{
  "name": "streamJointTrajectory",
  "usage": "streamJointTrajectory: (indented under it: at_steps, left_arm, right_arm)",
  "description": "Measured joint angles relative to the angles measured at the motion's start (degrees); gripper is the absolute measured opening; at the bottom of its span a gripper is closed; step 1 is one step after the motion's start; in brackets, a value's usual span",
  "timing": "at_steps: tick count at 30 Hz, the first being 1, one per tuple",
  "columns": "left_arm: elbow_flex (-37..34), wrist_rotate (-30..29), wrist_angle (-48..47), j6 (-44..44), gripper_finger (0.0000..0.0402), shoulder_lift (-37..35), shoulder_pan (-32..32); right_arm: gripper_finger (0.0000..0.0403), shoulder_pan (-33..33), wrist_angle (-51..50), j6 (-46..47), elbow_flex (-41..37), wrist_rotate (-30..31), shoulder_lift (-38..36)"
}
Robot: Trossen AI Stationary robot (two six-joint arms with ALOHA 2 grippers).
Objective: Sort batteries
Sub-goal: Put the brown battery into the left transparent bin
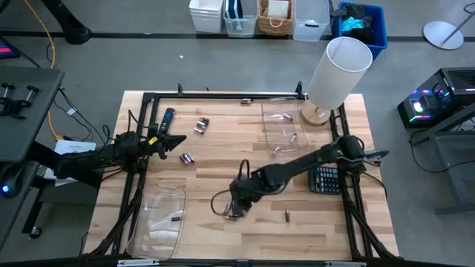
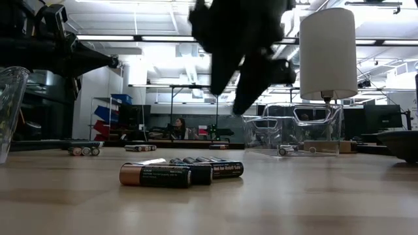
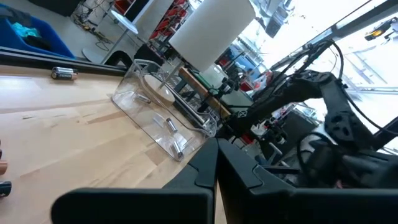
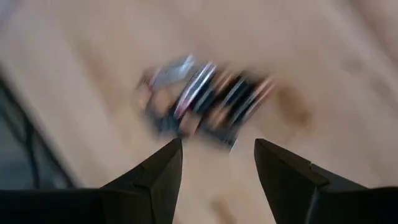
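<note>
— Above the front middle of the wooden table point(image 1: 223, 174), what is the right claw point(image 1: 234, 210) doing?

— It hangs over a small cluster of batteries point(image 4: 205, 99) lying side by side on the wood, dark ones with copper ends. Its fingers point(image 4: 155, 180) stand spread apart with nothing between them; the right wrist view is blurred, yet the gap shows plainly.

— And the other batteries?

— Scattered. One lone cell point(image 1: 287, 215) lies to the right of that claw near the front. Two small groups rest on the left half, one point(image 1: 201, 125) near the back and one point(image 1: 186, 158) nearer the middle. Silvery ones lie inside the clear bin point(image 1: 284, 126) at the back right, beside the white lamp point(image 1: 340, 68). A single dark one sits in the clear tray point(image 1: 159, 219) at the front left.

— The left arm?

— Its claw point(image 1: 165, 144) is held at the table's left side, fingers pressed together, near the remote point(image 1: 165, 122). The calculator point(image 1: 324, 179) lies at the right edge, under the right arm.
</note>
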Motion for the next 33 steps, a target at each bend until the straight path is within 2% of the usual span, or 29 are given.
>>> streamJointTrajectory:
  at_steps: [3, 6, 14, 18, 33]
  left_arm:
    - [-0.02, 0.0, 0.0, 0.0, 0.0, 0.0, -0.01]
    - [0.0, 0.0, -0.01, 0.0, 0.0, 0.0, -0.02]
    - [0.0, 0.0, -0.02, 0.0, 0.0, 0.01, 0.0]
    - [-0.02, 0.0, -0.07, 0.0, 0.0, 0.04, 0.0]
    - [0.0, 0.0, -0.04, 0.0, 0.0, 0.04, -0.01]
  right_arm:
    - [0.0192, -1.58, 0.68, 5.1, -1.19, 3.93, -0.02]
    - [0.0186, -2.2, -0.07, 7.11, -1.43, 5.32, 0.34]
    - [0.0181, -0.75, -2.04, 12.42, -1.43, 3.42, 3.99]
    - [0.018, -0.69, -1.23, 14.91, -1.43, 5.12, 4.39]
    - [0.018, -0.71, 2.08, 17.03, -1.37, 2.49, 7.13]
